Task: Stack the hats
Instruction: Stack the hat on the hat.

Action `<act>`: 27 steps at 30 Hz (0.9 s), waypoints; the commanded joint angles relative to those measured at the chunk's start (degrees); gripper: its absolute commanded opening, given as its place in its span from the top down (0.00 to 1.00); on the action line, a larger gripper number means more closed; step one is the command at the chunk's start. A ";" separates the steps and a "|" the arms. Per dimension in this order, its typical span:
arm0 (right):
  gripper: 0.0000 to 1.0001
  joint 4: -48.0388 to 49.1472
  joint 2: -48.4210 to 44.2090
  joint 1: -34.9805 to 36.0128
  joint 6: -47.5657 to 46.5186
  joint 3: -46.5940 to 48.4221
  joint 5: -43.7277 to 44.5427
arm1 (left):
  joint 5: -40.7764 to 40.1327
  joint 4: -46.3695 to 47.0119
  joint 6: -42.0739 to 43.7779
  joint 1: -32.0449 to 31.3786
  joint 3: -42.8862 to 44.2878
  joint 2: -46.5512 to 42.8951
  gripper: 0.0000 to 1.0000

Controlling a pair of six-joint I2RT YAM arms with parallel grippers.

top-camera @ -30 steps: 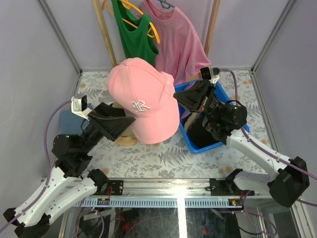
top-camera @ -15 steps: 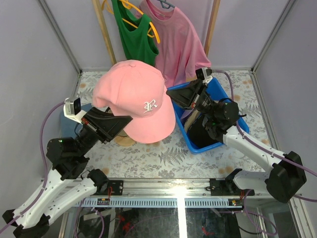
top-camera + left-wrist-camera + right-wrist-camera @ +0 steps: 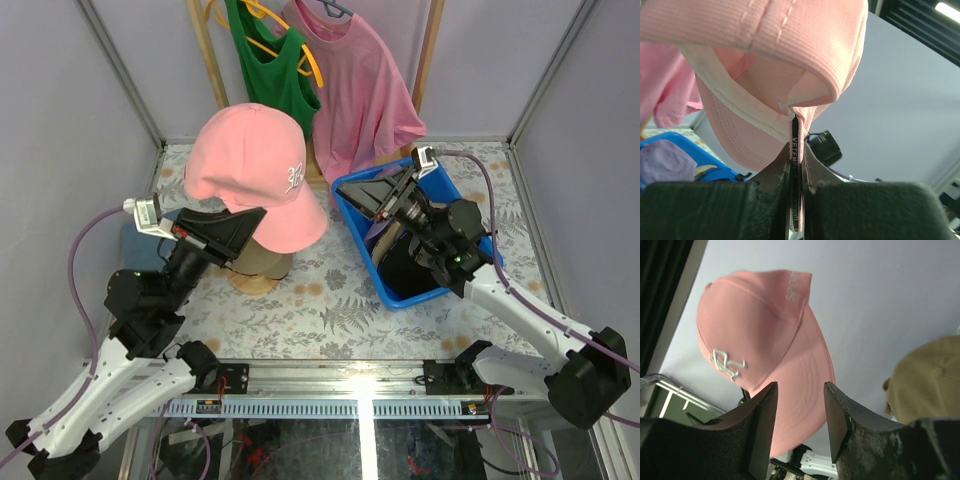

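The pink cap (image 3: pixel 255 160) is held aloft over the desk (image 3: pixel 340 300), directly above the tan cap (image 3: pixel 270 262), with its brim pointed toward the right arm. Its rear strap (image 3: pixel 795 150) is pinched by the left jaws. The right jaws are parted and empty.

The pink fabric baseball cap (image 3: pixel 255 165) has swung leftward; the left gripper (image 3: pixel 796 160) has clamped its strap. The right gripper (image 3: pixel 800 390) has released it, retreating.
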 commanded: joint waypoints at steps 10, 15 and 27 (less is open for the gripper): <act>0.50 2.99 -2.64 1.95 1.68 -9.45 3.17 | -9.04 13.49 11.30 0.11 -1.20 6.49 1.00; 0.49 8.49 -0.49 3.69 5.15 -10.30 3.12 | -9.11 14.55 12.37 0.13 -1.12 7.80 1.00; 0.47 12.14 3.77 6.78 6.68 -7.33 4.64 | -9.49 16.33 12.75 0.08 -3.20 8.16 1.00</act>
